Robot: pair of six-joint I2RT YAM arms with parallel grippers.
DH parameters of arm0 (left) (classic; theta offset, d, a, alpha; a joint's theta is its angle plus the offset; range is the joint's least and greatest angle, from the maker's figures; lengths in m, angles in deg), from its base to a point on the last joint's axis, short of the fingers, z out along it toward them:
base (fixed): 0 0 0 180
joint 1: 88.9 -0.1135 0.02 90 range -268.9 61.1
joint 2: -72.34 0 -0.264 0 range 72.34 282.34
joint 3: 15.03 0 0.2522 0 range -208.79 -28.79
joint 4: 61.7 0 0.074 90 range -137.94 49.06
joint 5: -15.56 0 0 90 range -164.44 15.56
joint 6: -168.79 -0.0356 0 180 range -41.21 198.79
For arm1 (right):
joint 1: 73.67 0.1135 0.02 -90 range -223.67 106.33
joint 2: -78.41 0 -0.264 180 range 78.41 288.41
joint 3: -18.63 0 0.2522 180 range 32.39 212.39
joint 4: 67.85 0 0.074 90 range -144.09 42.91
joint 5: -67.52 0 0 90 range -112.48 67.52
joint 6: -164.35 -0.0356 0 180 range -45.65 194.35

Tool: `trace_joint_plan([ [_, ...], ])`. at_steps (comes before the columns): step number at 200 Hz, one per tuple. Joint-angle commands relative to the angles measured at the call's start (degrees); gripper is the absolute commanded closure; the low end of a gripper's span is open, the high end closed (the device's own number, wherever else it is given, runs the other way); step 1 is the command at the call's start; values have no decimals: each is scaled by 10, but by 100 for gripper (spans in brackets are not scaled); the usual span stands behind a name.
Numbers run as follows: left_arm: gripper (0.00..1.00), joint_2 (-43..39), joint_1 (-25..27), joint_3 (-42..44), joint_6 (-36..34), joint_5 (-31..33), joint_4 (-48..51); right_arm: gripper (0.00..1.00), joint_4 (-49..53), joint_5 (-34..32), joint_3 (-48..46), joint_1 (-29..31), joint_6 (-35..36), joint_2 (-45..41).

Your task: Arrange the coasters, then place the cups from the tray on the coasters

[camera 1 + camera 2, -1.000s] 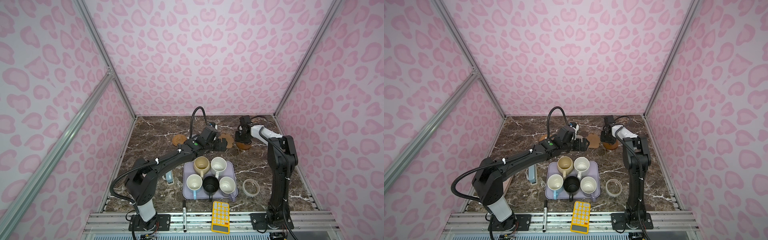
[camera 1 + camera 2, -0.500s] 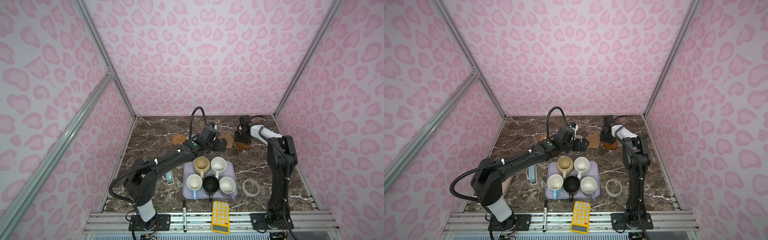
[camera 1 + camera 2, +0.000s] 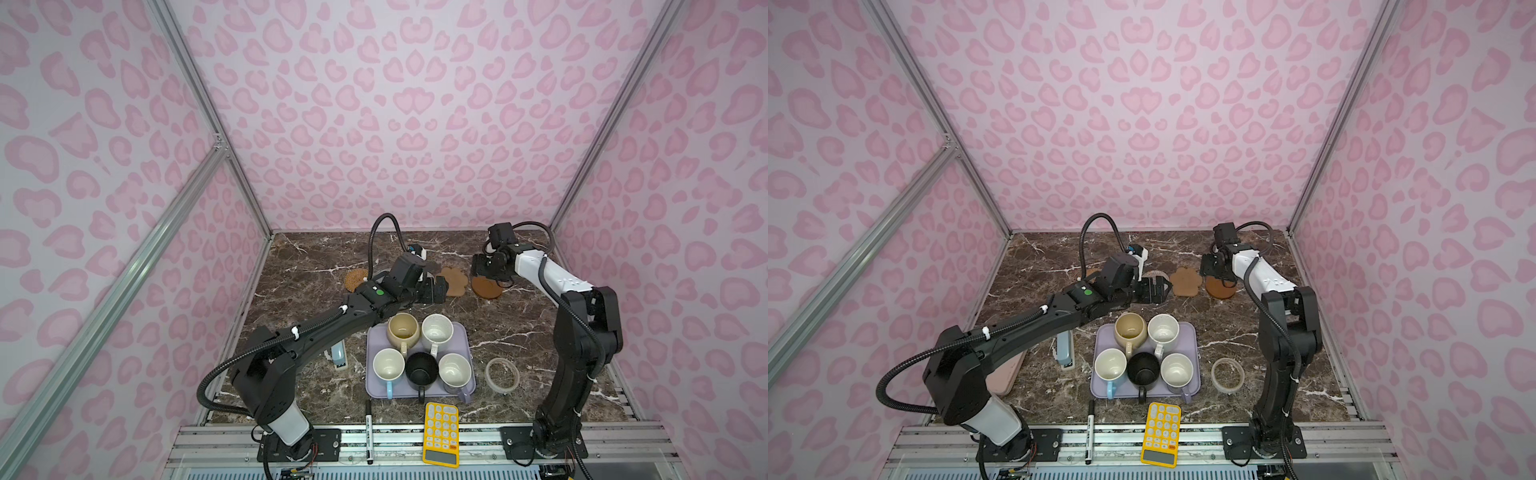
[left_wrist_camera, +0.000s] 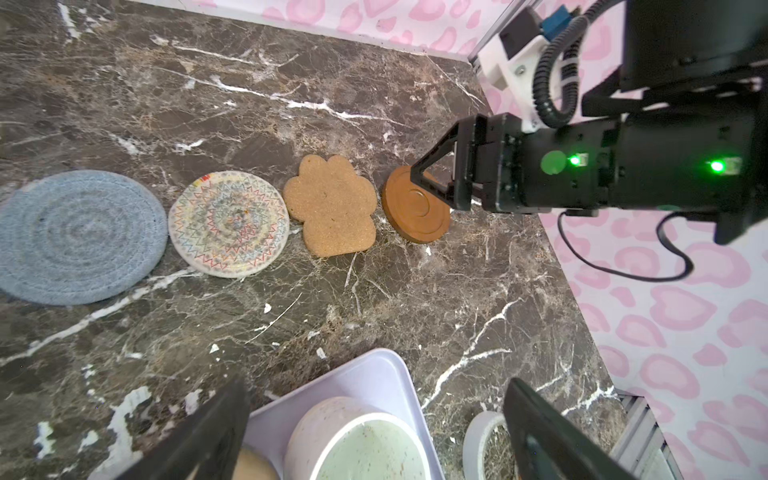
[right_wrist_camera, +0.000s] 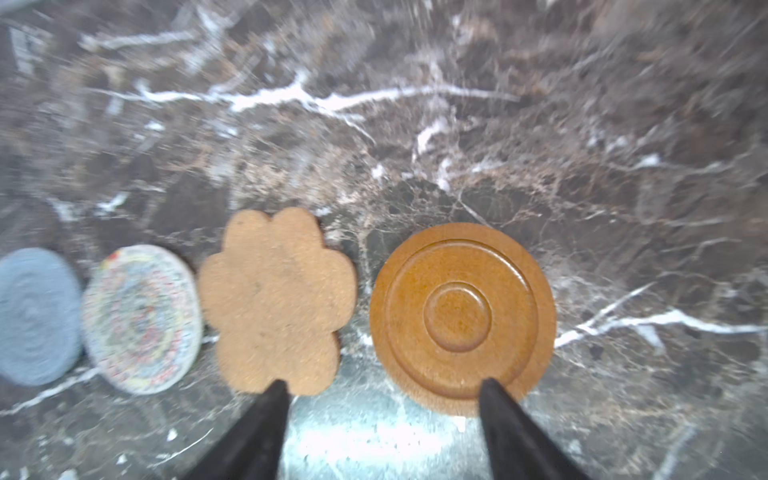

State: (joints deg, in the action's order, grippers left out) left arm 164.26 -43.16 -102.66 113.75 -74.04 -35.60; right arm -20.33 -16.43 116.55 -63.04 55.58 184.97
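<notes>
Four coasters lie in a row along the back of the table: grey-blue (image 4: 75, 237), cream (image 4: 228, 224), brown flower (image 4: 332, 205) and amber disc (image 4: 415, 212). An orange-tan coaster (image 3: 356, 279) lies further left. My right gripper (image 5: 384, 388) hangs open just over the near edge of the amber disc (image 5: 461, 320), holding nothing. My left gripper (image 3: 436, 291) is open and empty above the back of the lavender tray (image 3: 372, 332). The tray holds the beige cup (image 3: 402, 328), speckled white cup (image 3: 437, 330), light blue cup (image 3: 388, 365), black cup (image 3: 422, 370) and lavender cup (image 3: 455, 370).
A tape ring (image 3: 502, 374) lies right of the tray. A yellow calculator (image 3: 441, 432) and a marker (image 3: 368, 419) sit at the front edge. A small blue device (image 3: 338, 355) and a pink case (image 3: 1009, 374) lie left of the tray under the left arm.
The right gripper's jaws have spread wide over the amber disc, which now lies free on the table. The left arm has barely moved.
</notes>
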Motion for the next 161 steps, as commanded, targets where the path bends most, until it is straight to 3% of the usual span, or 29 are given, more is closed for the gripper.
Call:
trace_joint_plan([
  [1, 3, -41, -3, 14, 7, 4, -2, 6, 4, -8, -36, 18, 25, -50],
  [13, 3, -65, -3, 24, 3, 5, -1, 2, -6, -26, -59, 38, 32, -94],
  [79, 3, -207, -4, 95, -6, 71, 24, 2, -36, -64, -143, 189, 88, -273],
  [108, 3, -249, -5, 138, 15, 153, 14, 2, -135, -16, -233, 218, 117, -351],
  [131, 4, -254, -7, 142, 47, 212, 62, 2, -265, -17, -334, 217, 71, -418],
  [142, 3, -253, -8, 140, 48, 205, 78, 2, -313, 5, -379, 217, 63, -446],
  [161, 3, -256, -8, 139, 40, 149, 89, 2, -381, 98, -445, 215, 89, -480],
])
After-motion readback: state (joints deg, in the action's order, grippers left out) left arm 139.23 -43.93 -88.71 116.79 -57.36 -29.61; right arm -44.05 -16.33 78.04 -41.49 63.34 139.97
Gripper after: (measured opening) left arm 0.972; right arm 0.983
